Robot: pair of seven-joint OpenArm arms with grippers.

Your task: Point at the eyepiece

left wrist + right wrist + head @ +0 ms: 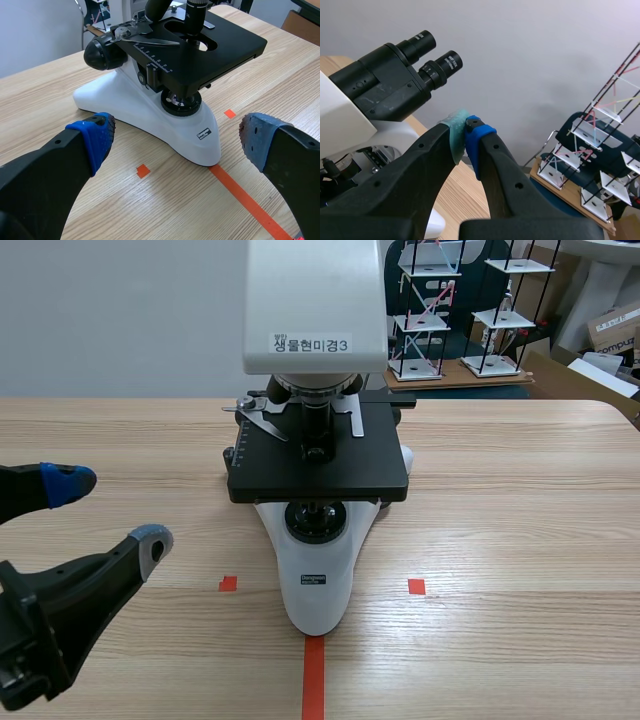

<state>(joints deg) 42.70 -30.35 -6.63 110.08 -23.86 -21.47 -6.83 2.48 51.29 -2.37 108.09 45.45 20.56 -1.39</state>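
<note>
A white microscope (315,330) with a black stage (318,455) stands at the table's middle. Its two black eyepieces (442,64) show only in the right wrist view, jutting from the black head. My right gripper (465,125) is shut on nothing, raised beside the head with its tips just below the nearer eyepiece, a small gap between them. My left gripper (105,510) stands open low at the table's left, clear of the microscope base (165,127), which lies ahead between its fingers in the left wrist view.
Black-and-white wire-frame racks (455,310) stand behind the table at the far right, also the racks (600,160) beyond my right gripper. Cardboard boxes (615,335) sit at the back right. Bare wood lies on both sides of the microscope.
</note>
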